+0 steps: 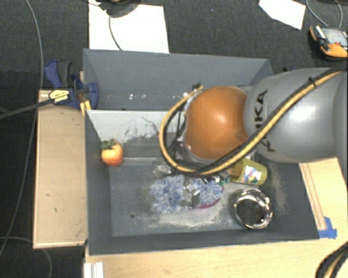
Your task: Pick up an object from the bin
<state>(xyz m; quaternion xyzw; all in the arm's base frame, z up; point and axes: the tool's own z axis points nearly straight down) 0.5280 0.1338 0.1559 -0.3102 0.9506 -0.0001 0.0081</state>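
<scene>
The gripper [191,193] sits low on the blue cloth [167,196] at the bin [136,81] centre, under the orange wrist cover [215,127]. Its opening and hold cannot be determined. Left of the cloth: apple [112,155]. Right: cup [252,210], bottle [251,174].

Robot lab cell: KUKA arm [304,119], grey metal bin [163,76] under claw [191,191], paper sheet [136,27] on dark floor [32,54] behind claw.

Dark carpet-like floor [32,49] all around, a white paper sheet [130,30] lying flat at the top, a dark cable [112,33] running across it, a second white sheet [283,12] at the top right, an orange-and-black device [329,42] near it on the floor
</scene>
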